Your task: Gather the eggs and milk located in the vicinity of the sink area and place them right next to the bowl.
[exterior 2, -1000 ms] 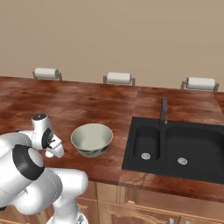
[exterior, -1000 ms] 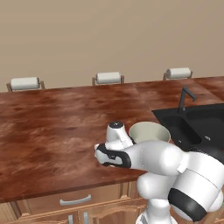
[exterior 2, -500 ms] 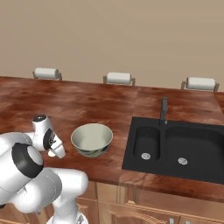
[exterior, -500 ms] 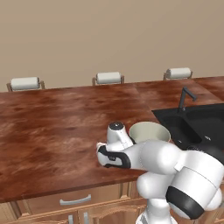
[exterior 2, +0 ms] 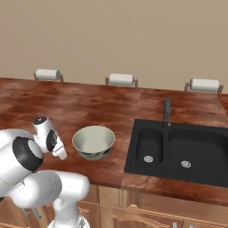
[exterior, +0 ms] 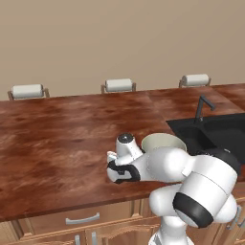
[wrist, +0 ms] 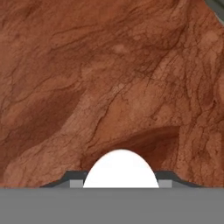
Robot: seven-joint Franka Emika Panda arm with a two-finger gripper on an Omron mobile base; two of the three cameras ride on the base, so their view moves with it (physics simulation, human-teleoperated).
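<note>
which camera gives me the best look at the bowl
The right base view: the bowl stands whole on the counter, its inside open to the camera. In the left base view the arm covers most of it, leaving its rim. The hand view has brown counter.

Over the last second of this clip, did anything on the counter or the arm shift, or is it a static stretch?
Not static: the arm's elbow and forearm swung. The arm's wrist crept very slightly toward the near counter edge, left of the bowl; the gripper stayed closed around a white egg over the bare counter. Nothing was picked up or released. The bowl and the sink stayed put.
</note>
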